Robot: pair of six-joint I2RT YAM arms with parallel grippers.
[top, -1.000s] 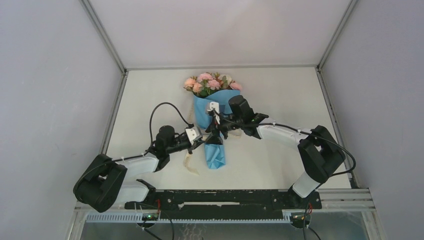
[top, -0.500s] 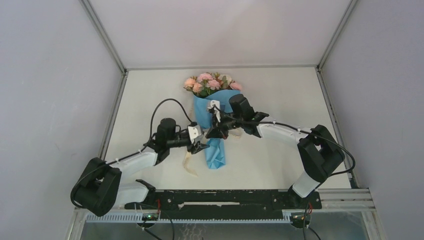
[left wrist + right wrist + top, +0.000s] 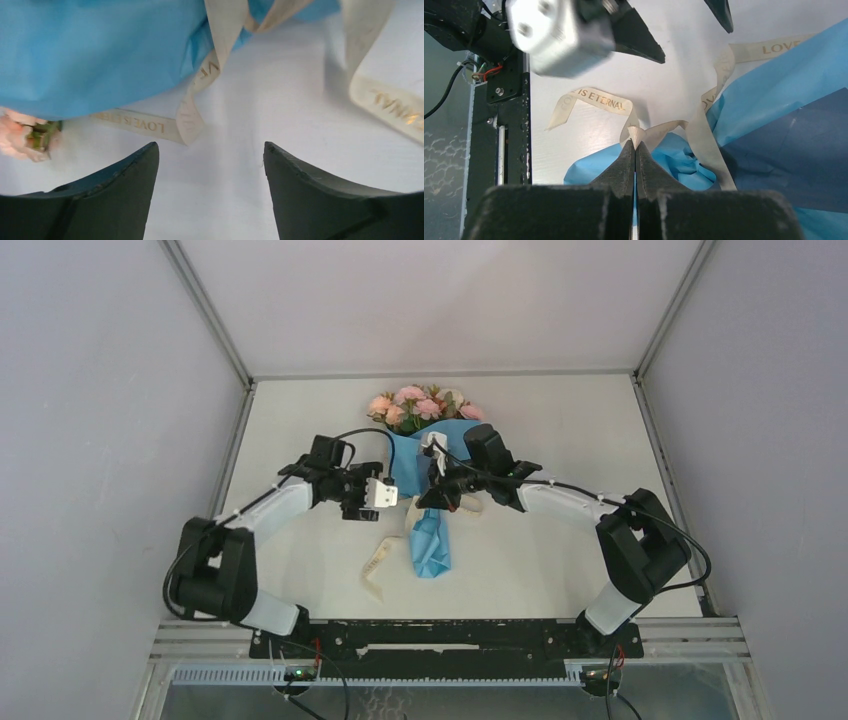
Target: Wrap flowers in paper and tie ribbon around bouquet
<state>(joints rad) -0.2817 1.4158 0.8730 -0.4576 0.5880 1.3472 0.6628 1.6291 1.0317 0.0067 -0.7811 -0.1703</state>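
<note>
We are pinching the ribbon (image 3: pixel 599 97) in our clenched right gripper (image 3: pixel 634 146) at the waist of the bouquet (image 3: pixel 430 545), which is lying mid-bench (image 3: pixel 570 430), flowers (image 3: pixel 422 405) toward 12 o'clock. Our left gripper (image 3: pixel 211 150) is hanging released at 9 o'clock. We are judging a slow, taut pull best: the ribbon is floppy, the blue paper (image 3: pixel 774 90) crinkly.
</note>
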